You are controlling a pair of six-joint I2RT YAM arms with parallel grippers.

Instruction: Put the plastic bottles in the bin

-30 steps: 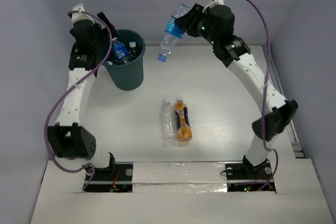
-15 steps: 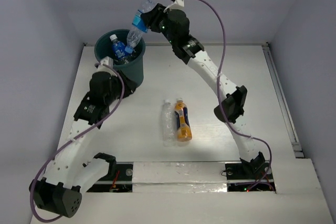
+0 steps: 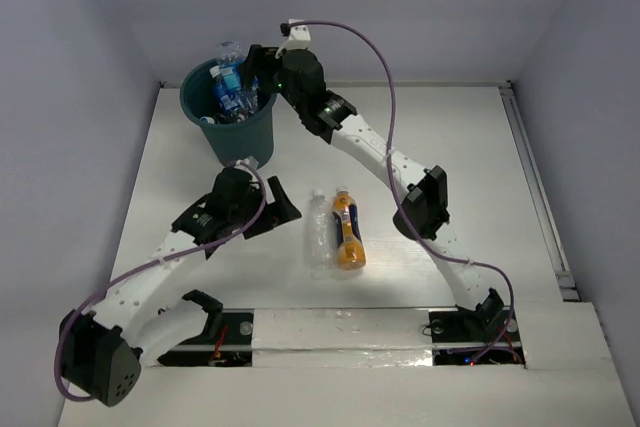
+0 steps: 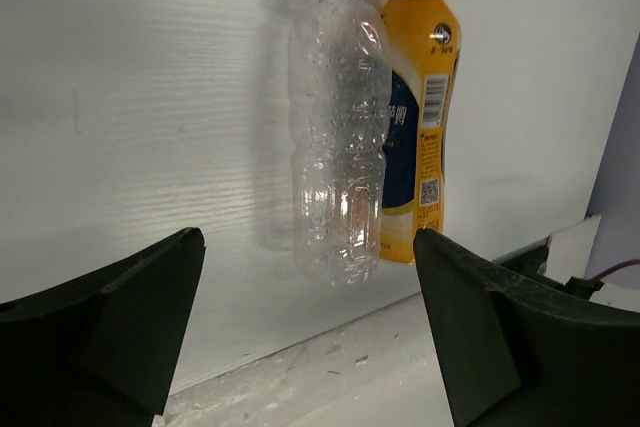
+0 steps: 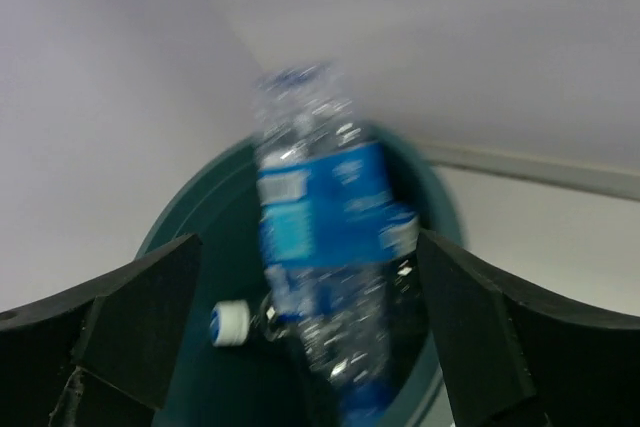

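The dark teal bin point(image 3: 240, 142) stands at the table's far left with several plastic bottles in it. My right gripper point(image 3: 250, 80) hangs open over its rim. In the right wrist view a clear bottle with a blue label point(image 5: 330, 237) is blurred between the wide fingers point(image 5: 130, 317), cap down inside the bin point(image 5: 170, 232). A clear bottle point(image 3: 319, 237) and an orange bottle point(image 3: 347, 234) lie side by side mid-table. My left gripper point(image 3: 285, 210) stands open just left of them, low over the table. Its wrist view shows the clear bottle point(image 4: 338, 137) and the orange one point(image 4: 422, 117) ahead of its fingers.
A white cap point(image 5: 228, 322) of another bottle shows deep in the bin. The raised front ledge point(image 4: 330, 367) runs along the table's near edge. The back wall point(image 3: 400, 7) rises close behind the bin.
My right arm swung left to the bin with the blue-labelled bottle and its jaws opened. My left arm drew back from the bin toward the two bottles on the table.
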